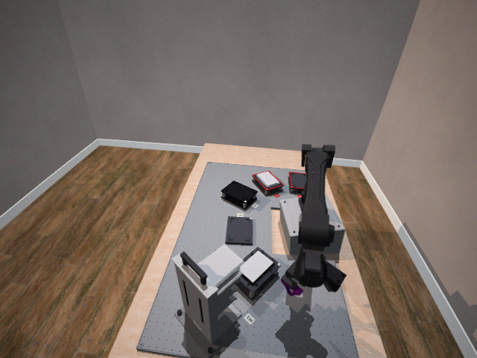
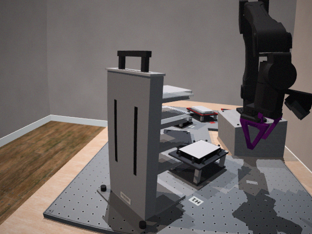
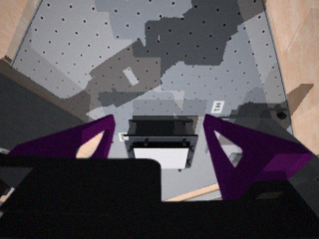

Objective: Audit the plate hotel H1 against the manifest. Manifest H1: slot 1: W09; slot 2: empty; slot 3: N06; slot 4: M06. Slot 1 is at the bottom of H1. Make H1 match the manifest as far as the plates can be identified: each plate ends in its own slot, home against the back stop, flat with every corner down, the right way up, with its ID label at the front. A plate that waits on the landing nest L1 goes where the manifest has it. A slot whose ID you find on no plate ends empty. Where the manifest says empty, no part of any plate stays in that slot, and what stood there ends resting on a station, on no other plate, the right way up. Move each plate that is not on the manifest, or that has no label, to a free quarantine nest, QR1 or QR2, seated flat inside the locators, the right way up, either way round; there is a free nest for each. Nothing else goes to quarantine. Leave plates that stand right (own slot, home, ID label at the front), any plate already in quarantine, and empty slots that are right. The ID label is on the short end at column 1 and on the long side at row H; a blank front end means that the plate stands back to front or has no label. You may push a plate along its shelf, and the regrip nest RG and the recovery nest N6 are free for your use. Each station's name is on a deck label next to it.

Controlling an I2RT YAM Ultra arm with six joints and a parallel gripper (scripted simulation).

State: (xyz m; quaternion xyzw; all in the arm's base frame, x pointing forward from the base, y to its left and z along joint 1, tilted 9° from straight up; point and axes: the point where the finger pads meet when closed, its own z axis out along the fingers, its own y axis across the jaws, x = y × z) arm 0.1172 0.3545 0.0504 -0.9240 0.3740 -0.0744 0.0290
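The plate hotel H1 (image 1: 200,296) (image 2: 133,130) is a grey tower with a black handle at the front left of the deck. Its shelves stick out toward the landing nest, and a pale plate (image 1: 220,262) (image 2: 176,90) lies on the top one. The lower shelves are mostly hidden and no labels can be read. A white-topped plate (image 1: 257,267) (image 2: 199,148) (image 3: 161,156) sits on the raised black landing nest in front of the hotel. My gripper (image 1: 292,289) (image 2: 257,141) (image 3: 159,119), with purple fingers, is open and empty. It hangs above the deck to the right of that plate.
Two red-rimmed quarantine nests stand at the back: one holds a pale plate (image 1: 267,179) (image 2: 203,109), the other (image 1: 297,180) looks dark and is partly behind the arm. A black raised nest (image 1: 238,193) and a flat dark nest (image 1: 239,230) lie mid-deck. The arm's grey pedestal (image 1: 289,221) (image 2: 231,136) stands at the right.
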